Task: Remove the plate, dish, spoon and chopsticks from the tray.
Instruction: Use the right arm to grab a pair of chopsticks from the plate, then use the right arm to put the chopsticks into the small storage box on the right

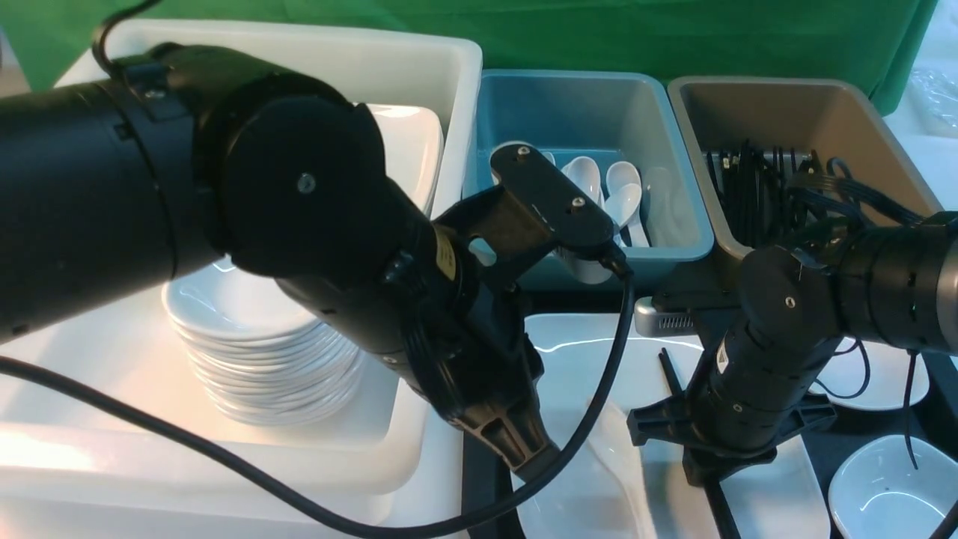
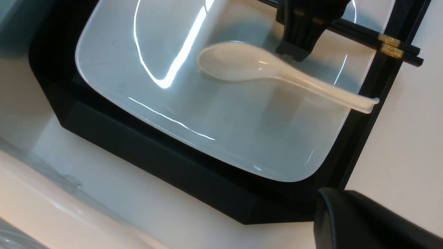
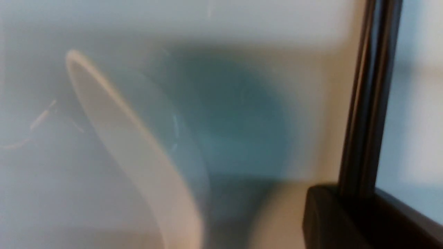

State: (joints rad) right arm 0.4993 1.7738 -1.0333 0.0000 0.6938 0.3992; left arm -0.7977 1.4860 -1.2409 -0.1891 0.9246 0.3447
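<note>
The large white plate lies in the black tray. The white spoon lies on the plate with its handle over the rim. My right gripper stands over the plate's right side, shut on the black chopsticks. They also show in the front view and the right wrist view. My left gripper hangs above the tray's left edge, holding nothing. Only one of its fingers shows. Two small white dishes sit at the tray's right.
A white tub at the left holds a stack of dishes. A teal tub holds spoons. A tan tub holds black chopsticks. All three stand behind or beside the tray.
</note>
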